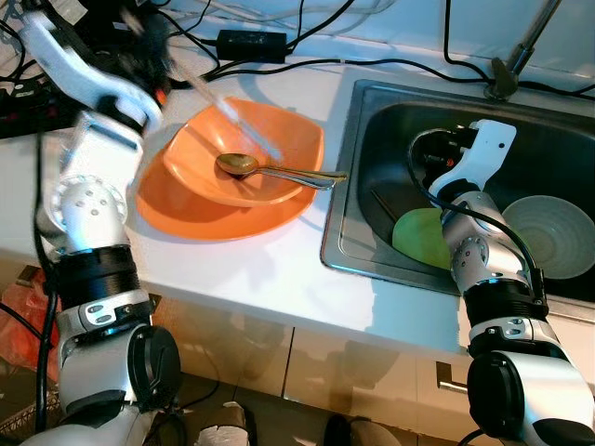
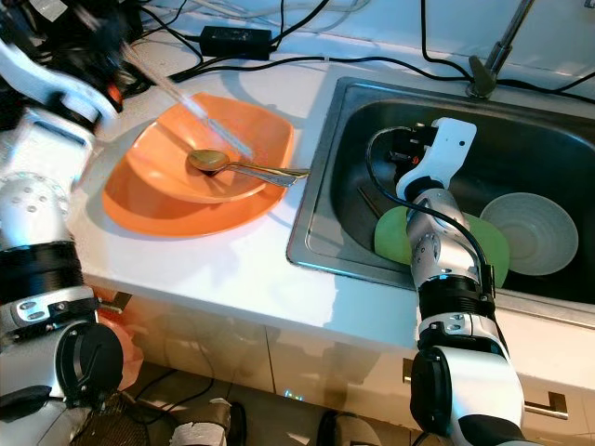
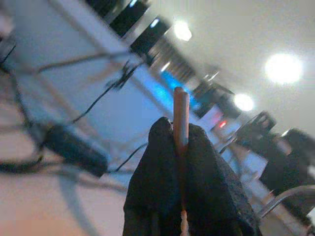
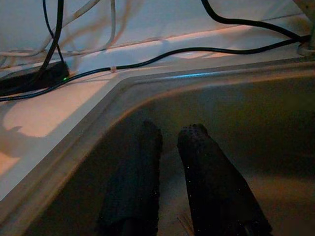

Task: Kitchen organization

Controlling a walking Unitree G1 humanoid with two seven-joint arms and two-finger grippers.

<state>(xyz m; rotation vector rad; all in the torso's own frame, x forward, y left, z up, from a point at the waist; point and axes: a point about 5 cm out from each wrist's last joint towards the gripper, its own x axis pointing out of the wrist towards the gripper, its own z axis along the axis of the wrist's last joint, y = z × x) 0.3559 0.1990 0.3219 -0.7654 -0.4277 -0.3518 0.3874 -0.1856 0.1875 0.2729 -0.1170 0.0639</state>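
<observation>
Two stacked orange plates (image 1: 232, 209) carry our gold spoon (image 1: 270, 170); left pincer (image 3: 181, 142) clamps a thin stick (image 3: 180, 113), right pincer (image 4: 170, 147) slightly apart.

White countertop (image 1: 279, 269) (cables behind), cabinets below

At centre-left of the head view we see an orange bowl (image 1: 270, 139) nested in an orange plate (image 1: 186, 214) on the white counter. A gold spoon (image 1: 279, 171) lies in the bowl, handle over its right rim.
</observation>
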